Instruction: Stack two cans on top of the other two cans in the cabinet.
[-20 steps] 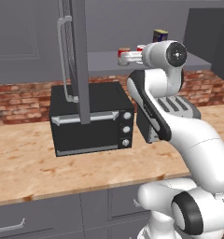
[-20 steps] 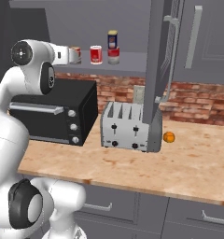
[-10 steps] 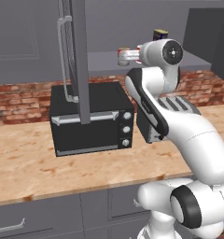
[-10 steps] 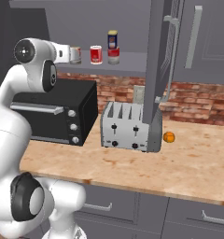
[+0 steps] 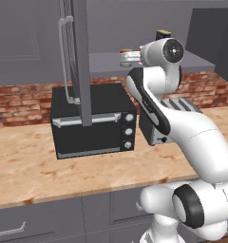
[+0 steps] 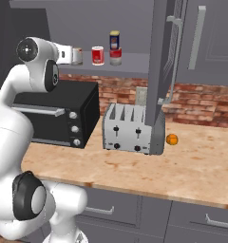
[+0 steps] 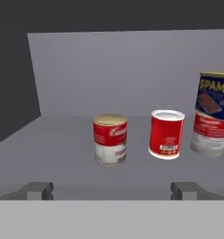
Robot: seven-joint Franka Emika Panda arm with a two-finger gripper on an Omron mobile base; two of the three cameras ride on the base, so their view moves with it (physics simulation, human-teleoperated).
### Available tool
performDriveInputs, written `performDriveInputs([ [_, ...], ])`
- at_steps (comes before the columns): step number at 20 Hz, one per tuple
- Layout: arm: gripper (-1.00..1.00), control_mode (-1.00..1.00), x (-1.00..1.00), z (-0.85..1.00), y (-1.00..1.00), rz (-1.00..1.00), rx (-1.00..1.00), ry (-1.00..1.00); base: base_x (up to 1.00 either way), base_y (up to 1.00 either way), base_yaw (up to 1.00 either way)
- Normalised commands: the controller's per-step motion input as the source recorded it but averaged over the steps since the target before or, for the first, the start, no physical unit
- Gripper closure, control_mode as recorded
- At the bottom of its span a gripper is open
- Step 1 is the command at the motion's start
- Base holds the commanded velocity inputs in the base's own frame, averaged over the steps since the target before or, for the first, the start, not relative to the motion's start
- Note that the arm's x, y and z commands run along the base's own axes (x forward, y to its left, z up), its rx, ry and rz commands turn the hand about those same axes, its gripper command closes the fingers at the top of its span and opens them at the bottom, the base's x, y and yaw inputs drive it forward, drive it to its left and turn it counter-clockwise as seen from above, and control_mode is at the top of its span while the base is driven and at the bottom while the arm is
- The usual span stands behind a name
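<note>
From the hand view we look straight along the cabinet shelf. Three stacks or cans stand in a row on it: a red-and-white can nearest the middle, a second red can just to its right and a little further back, and at the right edge the dark-blue can with its yellow "SPAM" lettering, sitting on top of another red-and-white can. The labels can be read here — the base views show them too small for that.

The right base view gives us what the hand view cannot: the arm reaching to the shelf from the left of the cans, the hand level with them, and the blue can stacked on a red one, with another red can just left of that stack. Below the shelf a black toaster oven, a silver toaster and a small orange ball rest on the wooden countertop. In the left base view the arm hides most of the cans; the blue can's top shows above it.

The hand is spread as wide as it goes and grips nothing — its fingertips stand short of the nearest can, touching none.

Every can stands upright, long axis vertical, lids up.
</note>
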Motion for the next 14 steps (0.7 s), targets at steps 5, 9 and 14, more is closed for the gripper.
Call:
performDriveInputs([
  [5,-1.0,-1.0,0.01,-0.12,0.0,0.0,0.0,0.01,0.0,0.0,0.0],
  [9,-1.0,-1.0,0.21,-0.03,0.05,0.0,0.0,0.02,0.0,0.0,0.0],
  [14,-1.0,-1.0,0.31,0.0,0.1,0.0,0.0,0.02,0.0,0.0,0.0],
])
